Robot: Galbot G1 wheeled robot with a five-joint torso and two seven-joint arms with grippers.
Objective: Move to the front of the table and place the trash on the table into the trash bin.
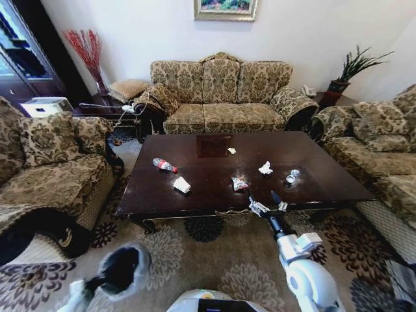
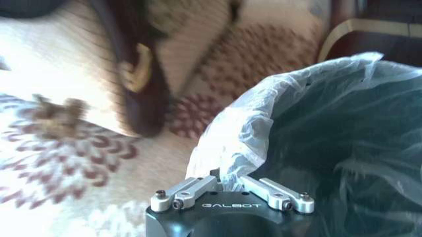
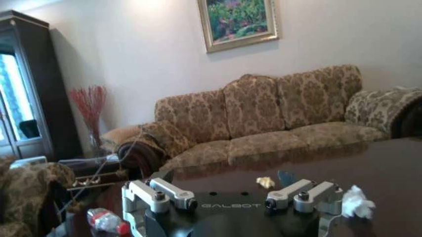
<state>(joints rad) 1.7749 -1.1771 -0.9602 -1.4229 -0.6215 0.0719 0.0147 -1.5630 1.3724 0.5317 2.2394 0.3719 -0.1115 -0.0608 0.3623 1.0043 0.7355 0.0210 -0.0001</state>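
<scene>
Right pincer (image 1: 272,204) open over glossy table (image 1: 312,170).

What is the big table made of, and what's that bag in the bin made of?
The table looks like dark reddish-brown wood, polished glossy: it mirrors the sofa. The liner in the trash bin looks like thin, crinkly, see-through white plastic.

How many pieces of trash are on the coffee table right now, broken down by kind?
On the table:
Plastic bottle: 1
Crumpled white tissue: 1
Snack wrapper: 1
Small cups: 2
Tiny pale scrap: 1
Total: 6
</scene>
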